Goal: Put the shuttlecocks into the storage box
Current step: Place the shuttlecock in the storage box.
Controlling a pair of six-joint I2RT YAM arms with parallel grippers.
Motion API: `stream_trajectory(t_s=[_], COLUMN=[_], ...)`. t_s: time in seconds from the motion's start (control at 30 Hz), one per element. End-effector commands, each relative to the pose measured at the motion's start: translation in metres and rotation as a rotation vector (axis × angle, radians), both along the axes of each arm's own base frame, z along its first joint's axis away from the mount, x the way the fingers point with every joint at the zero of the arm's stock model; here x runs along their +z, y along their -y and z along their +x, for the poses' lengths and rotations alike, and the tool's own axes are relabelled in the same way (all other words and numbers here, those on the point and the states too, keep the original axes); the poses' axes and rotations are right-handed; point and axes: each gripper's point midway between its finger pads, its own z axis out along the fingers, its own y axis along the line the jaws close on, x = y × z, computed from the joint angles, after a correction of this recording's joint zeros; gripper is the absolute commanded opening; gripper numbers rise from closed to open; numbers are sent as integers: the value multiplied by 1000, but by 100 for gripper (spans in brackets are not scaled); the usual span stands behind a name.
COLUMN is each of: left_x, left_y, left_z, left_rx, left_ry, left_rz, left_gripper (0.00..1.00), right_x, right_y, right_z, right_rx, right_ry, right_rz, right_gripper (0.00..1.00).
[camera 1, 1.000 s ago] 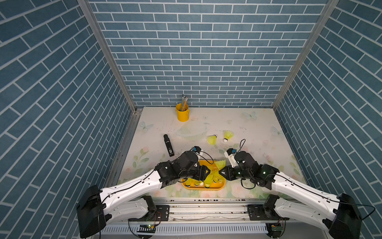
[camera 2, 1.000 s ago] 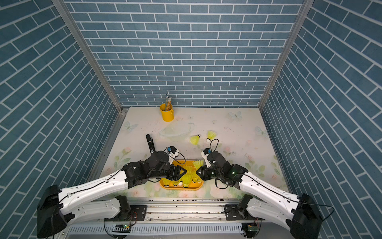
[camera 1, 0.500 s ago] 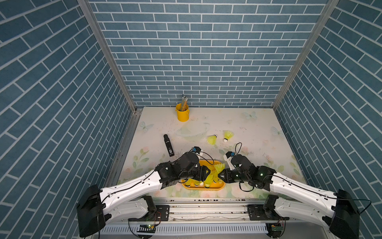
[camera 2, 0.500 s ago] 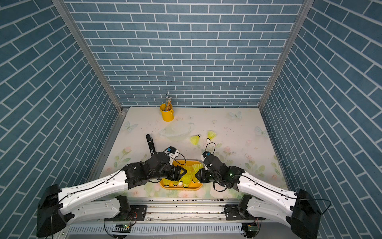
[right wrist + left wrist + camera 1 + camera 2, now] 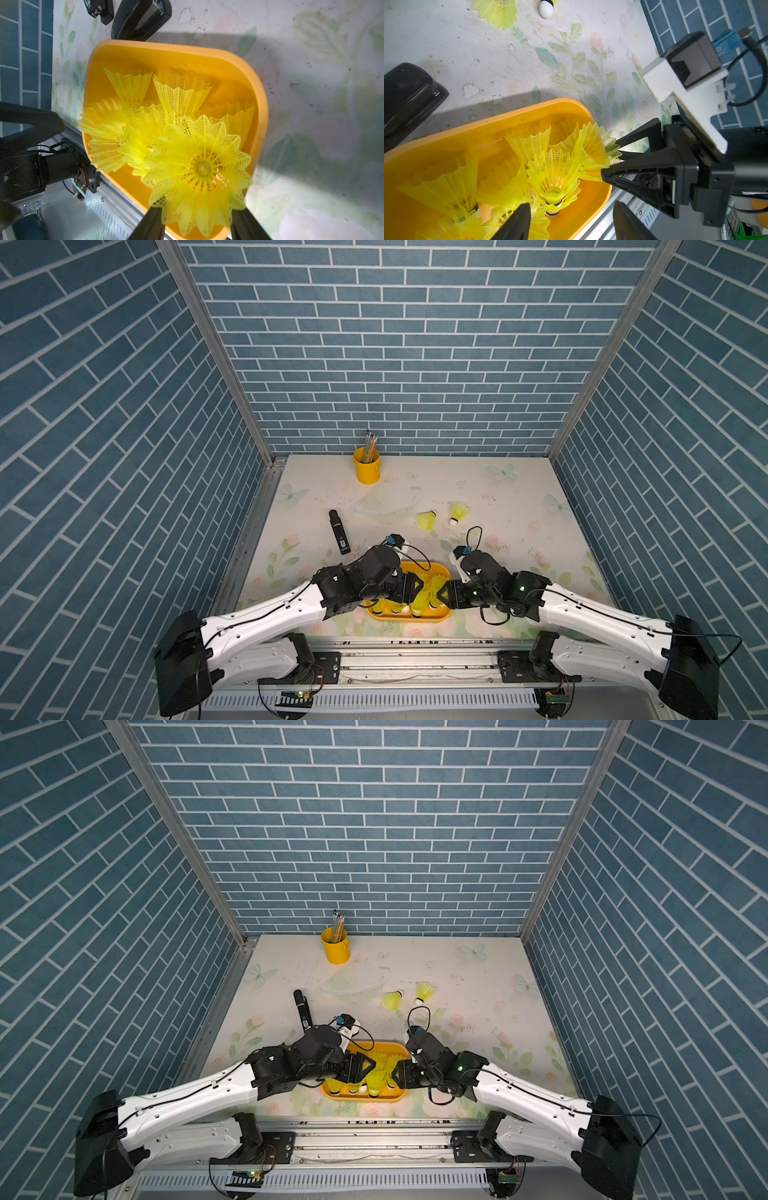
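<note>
The orange storage box [image 5: 432,564] [image 5: 391,1043] sits at the table's front edge, with several yellow-green shuttlecocks [image 5: 554,174] standing in it. Two more shuttlecocks [image 5: 427,521] [image 5: 459,512] lie on the table behind it. My right gripper [image 5: 199,226] [image 5: 442,596] hangs over the box's right end, its jaws parted. A blurred shuttlecock [image 5: 199,170] sits between them, skirt toward the camera. My left gripper [image 5: 572,223] [image 5: 419,591] is open over the box's front rim [image 5: 593,216]. Its fingers [image 5: 517,222] are above the skirts.
A black cylinder [image 5: 339,531] lies left of the box. Another black object [image 5: 141,18] rests against the box's far side. The yellow bucket with pencils [image 5: 366,466] stands at the back. The metal rail [image 5: 415,645] runs just in front of the box.
My right gripper has moved down over the box, and its jaws have spread apart around the shuttlecock. The left arm has stayed put.
</note>
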Motion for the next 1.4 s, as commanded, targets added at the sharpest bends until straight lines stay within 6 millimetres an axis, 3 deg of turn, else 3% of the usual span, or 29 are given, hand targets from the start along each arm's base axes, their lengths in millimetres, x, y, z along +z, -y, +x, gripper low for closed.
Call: stream_trajectory(t_s=[0.0,0.3,0.63,1.23,1.37], left_x=[-2,-5,-8,-4,-2], left_y=[1,4,4,15,18], left_z=[0,1,0,5,9], left_rx=[-1,-8,-11,-22,-13], left_ry=[5,4,0,1,-1], left_rz=[4,11,13,7,-1], left_gripper=[69,69,69,69,69], right_x=[8,9,7,35,47], right_y=[3,6,11,12,13], right_z=[6,22,10,7,15], right_rx=[8,18,25,43,37], right_ry=[39,67,21,28,70], right_rz=[-45,-113,-86,-75,-91], right_gripper=[50,46,42,48,49])
